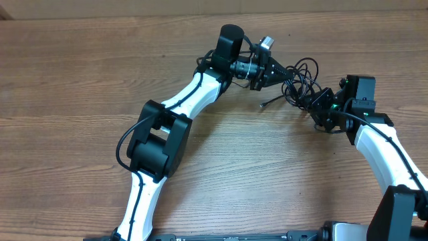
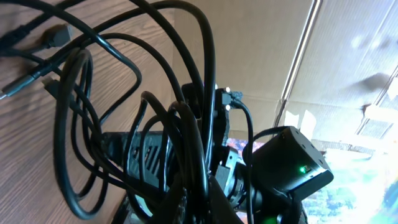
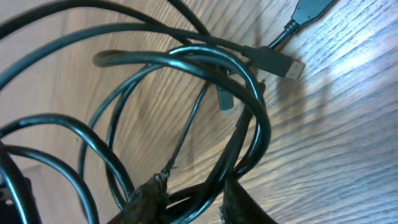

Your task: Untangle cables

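**A:** Where is the work sitting?

**B:** A bunch of thin black flexible cables (image 1: 301,80), loosely looped, held up above the brown wood-grain table (image 1: 100,67). It is on the right half, toward the far edge, strung between the ends of the two arms.

**A:** Left side?

**B:** The white-and-black left arm (image 1: 194,94) reaches in from the near left corner. Its left fingers (image 1: 277,72) are closed down on several strands at the bunch's left end. In the left wrist view the strands gather into them low in the frame, with loops fanning out over the wood beyond.

**A:** Right side?

**B:** The right fingers (image 3: 148,198) sit at the bunch's right end, nearer the right edge. The gap is narrow, and a few strands run down through it. Pinched or only passing between, I cannot tell.

**A:** Plugs?

**B:** The right wrist view shows a silver-tipped plug (image 3: 287,65) hanging above the wood just past the loops. A dark plug (image 3: 314,9) is near it. Overhead, one loose end (image 1: 265,104) trails out of the bunch toward the left, apart from both sets of fingers.

**A:** Anything else noted?

**B:** A small green light (image 2: 303,169) glows on the black housing at the right arm's wrist, seen in the left wrist view. A brown cardboard panel (image 2: 261,50) stands behind it.
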{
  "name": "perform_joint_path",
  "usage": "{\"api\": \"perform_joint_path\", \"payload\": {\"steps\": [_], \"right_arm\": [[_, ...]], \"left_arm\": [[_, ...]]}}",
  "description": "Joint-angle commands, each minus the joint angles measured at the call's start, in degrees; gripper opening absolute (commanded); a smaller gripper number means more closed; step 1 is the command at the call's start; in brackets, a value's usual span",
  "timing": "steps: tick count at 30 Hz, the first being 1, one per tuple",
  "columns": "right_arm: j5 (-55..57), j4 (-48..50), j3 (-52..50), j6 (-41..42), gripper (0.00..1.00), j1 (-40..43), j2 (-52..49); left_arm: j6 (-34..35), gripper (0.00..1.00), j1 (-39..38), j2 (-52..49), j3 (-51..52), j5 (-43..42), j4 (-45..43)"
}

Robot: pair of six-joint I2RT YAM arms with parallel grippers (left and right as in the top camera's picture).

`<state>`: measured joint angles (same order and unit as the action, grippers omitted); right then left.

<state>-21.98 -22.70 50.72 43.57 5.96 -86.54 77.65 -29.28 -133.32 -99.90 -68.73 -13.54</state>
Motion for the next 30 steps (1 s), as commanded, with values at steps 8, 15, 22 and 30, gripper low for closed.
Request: {"api": "perform_joint_path", "payload": {"steps": [8, 15, 22, 30], "right_arm": [[1.0, 0.3, 0.6, -0.3, 0.13, -0.3, -0.3], [1.4, -0.1, 0.6, -0.3, 0.25, -0.8, -0.3], [2.4, -0.3, 0.6, -0.3, 0.29, -4.8, -0.3], [4.7, -0.3, 0.6, -0.3, 0.3, -8.3, -0.3]], "left_arm": [[0.8, 0.04, -0.8, -0.3, -0.1, -1.1, -0.5], [1.2, 0.04, -1.0, -0.3, -0.1, 0.6, -0.5], [1.2, 0.04, -1.3, -0.3, -0.1, 3.4, -0.5], [1.0, 0.04, -1.3, -0.3, -0.1, 3.6, -0.5]]}}
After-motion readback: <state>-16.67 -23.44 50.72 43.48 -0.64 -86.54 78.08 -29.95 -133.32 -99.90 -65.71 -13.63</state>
